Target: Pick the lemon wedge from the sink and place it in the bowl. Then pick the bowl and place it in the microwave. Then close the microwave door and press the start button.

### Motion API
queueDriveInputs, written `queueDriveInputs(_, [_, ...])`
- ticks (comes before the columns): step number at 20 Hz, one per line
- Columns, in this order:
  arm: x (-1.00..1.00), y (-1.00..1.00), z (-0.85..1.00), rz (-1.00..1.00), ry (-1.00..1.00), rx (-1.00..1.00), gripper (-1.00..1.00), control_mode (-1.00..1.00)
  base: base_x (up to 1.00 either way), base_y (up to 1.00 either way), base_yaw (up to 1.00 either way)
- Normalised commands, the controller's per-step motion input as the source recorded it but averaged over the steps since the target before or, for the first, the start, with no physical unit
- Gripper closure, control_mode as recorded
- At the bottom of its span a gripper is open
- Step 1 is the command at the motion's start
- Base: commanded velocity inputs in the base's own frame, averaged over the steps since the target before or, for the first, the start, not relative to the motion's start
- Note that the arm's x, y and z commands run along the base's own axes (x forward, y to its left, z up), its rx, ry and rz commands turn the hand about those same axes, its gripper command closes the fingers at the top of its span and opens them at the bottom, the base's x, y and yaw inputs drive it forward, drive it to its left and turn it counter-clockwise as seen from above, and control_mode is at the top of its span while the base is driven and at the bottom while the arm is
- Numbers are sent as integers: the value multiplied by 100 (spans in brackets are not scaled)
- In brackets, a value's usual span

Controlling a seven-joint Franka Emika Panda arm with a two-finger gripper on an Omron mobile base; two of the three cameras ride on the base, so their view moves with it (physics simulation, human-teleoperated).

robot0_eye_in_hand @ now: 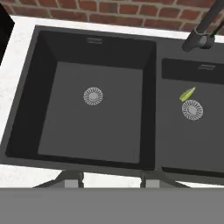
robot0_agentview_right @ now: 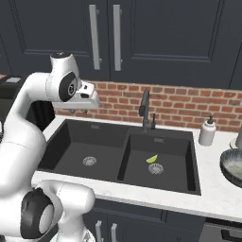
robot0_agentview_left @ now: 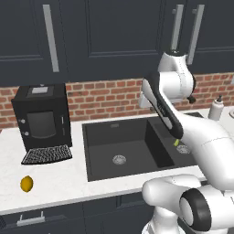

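Wedge (robot0_agentview_right: 151,159): on the floor of the right basin of the sink (robot0_agentview_right: 71,137), touching the drain (robot0_agentview_right: 155,168) at its 11 o'clock.
Tool (robot0_eye_in_hand: 111,180): above the sink's near rim, fingertips (robot0_eye_in_hand: 74,179) spread apart, nothing between them.
Wedge from tool: well apart, toward 2 o'clock in the hand view (robot0_eye_in_hand: 187,93).
Bowl (robot0_agentview_right: 232,166): on the bench (robot0_agentview_right: 215,191), at 3 o'clock of the sink.
Writing: none readable.
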Motion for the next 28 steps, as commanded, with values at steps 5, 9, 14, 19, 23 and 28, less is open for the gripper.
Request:
queueDriveInputs(5, [-82,-34,-16,-8,-16,0,-100,-100,0,0,0])
queueDriveInputs(9, [-100,-38,-27,-11,-13,0,-100,-100,0,0,0])
queueDriveInputs(14, [-100,-38,-33,-15,-11,0,-100,-100,0,0,0])
queueDriveInputs(19, [-31,-47,-18,-21,-2,0,-100,-100,0,0,0])
queueDriveInputs(23, [24,-57,-3,-16,0,1,-100,-100,0,0,0])
queueDriveInputs(28, [47,-64,-15,-8,0,3,-100,-100,0,0,0])
